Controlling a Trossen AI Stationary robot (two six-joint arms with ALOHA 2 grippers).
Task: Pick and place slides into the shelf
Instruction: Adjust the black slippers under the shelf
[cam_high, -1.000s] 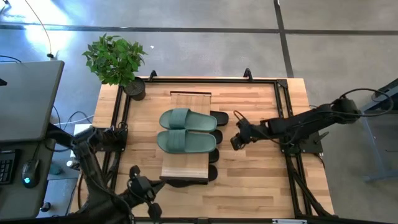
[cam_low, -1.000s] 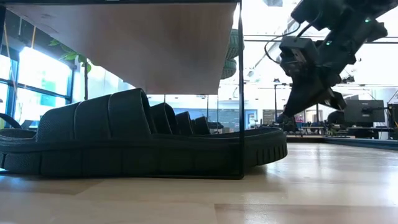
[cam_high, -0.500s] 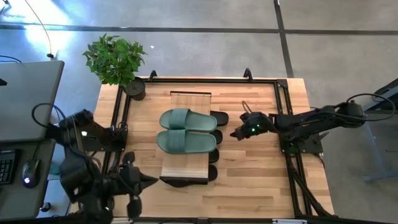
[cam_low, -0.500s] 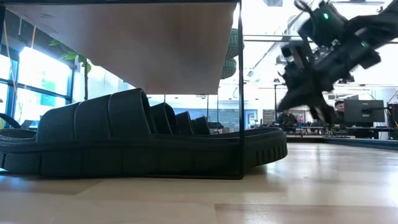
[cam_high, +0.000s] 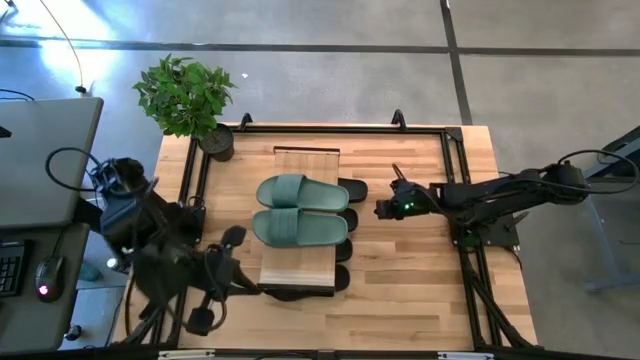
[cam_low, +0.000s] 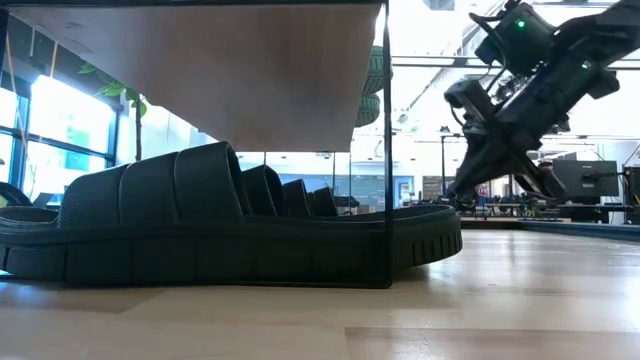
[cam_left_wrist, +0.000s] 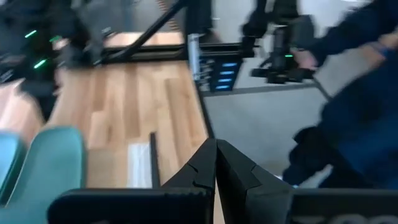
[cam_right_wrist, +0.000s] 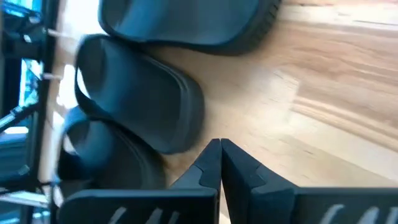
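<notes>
The shelf (cam_high: 300, 265) stands mid-table with the sage green slides (cam_high: 298, 210) lying side by side on its plank top. Black slides (cam_low: 220, 230) rest on their soles on the table under the plank (cam_low: 200, 70); their heels (cam_high: 352, 190) stick out on the shelf's right side. My right gripper (cam_high: 382, 210) is shut and hangs a little above the table, just right of those heels, apart from them (cam_right_wrist: 219, 158). My left gripper (cam_high: 203, 320) is shut on nothing (cam_left_wrist: 216, 163), raised high near the table's near left corner.
A potted plant (cam_high: 185, 95) stands at the far left corner. A thin black frame rail (cam_high: 455, 180) runs around the tabletop. A person in blue (cam_left_wrist: 348, 124) stands beyond the table's edge. Bare wood (cam_high: 400, 270) lies right of the shelf.
My left gripper has risen, rolling and tipping up from a downward point. My right gripper has shifted a little toward the far edge beside the black heels and rolled. Both stay shut; the slides have kept still.
</notes>
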